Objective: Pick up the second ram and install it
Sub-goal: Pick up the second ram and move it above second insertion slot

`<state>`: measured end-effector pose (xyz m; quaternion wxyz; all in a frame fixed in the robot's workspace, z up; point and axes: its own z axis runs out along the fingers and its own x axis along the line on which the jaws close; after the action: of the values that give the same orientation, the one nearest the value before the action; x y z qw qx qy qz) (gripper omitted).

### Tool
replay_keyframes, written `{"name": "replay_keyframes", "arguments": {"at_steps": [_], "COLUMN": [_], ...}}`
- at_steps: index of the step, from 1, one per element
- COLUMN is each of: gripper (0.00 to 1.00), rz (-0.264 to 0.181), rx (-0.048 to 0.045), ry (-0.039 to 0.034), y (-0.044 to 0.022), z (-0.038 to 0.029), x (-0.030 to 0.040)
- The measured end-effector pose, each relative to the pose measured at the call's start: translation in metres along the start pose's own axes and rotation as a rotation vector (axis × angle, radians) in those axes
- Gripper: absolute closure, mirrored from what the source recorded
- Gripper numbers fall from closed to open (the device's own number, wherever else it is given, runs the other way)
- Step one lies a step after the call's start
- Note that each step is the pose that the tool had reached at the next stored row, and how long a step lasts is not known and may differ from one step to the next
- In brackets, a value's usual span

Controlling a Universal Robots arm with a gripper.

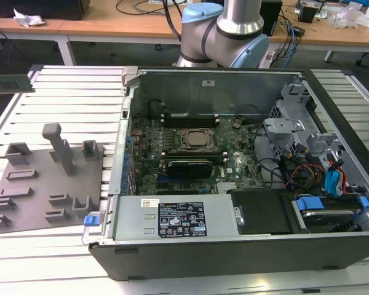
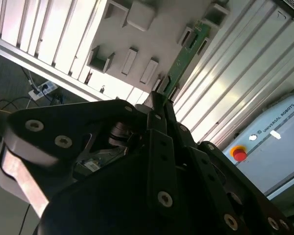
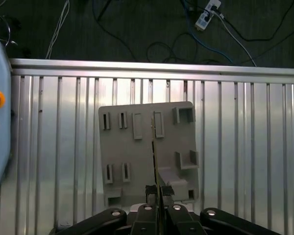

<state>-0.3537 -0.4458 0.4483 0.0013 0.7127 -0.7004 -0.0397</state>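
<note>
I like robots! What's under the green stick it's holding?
The grey tray and ribbed metal table lie below the green stick. The jaws cover the stick's gripped end.

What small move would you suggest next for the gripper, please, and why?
Probably a level sideways carry toward the case. The gripper appears shut on the ram, which is already lifted well clear of the tray, so no more lifting seems needed.
</note>
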Motion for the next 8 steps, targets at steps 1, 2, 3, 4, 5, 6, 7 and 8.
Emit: {"name": "replay_keyframes", "arguments": {"at_steps": [1, 2, 3, 4, 5, 6, 7, 8], "gripper": [0.86, 0.86, 0.86, 0.86, 0.86, 0.86, 0.86, 0.86], "rz": [0.000, 0.000, 0.000, 0.000, 0.000, 0.000, 0.000, 0.000], "rx": [0.0000, 0.0000, 0.0000, 0.0000, 0.0001, -0.0001, -0.0001, 0.0001], "ry": [0.0000, 0.0000, 0.0000, 0.0001, -0.0001, 0.0000, 0.0001, -0.0001], "y": [0.0000, -0.0008, -0.0068, -0.0093, -0.0116, -0.0169, -0.0226, -0.0262], "z": [0.0000, -0.0001, -0.0004, -0.0006, -0.0006, -0.0010, -0.0014, -0.0015], "x": [0.0000, -0.0001, 0.0000, 0.0001, 0.0001, 0.0002, 0.0003, 0.0004]}}
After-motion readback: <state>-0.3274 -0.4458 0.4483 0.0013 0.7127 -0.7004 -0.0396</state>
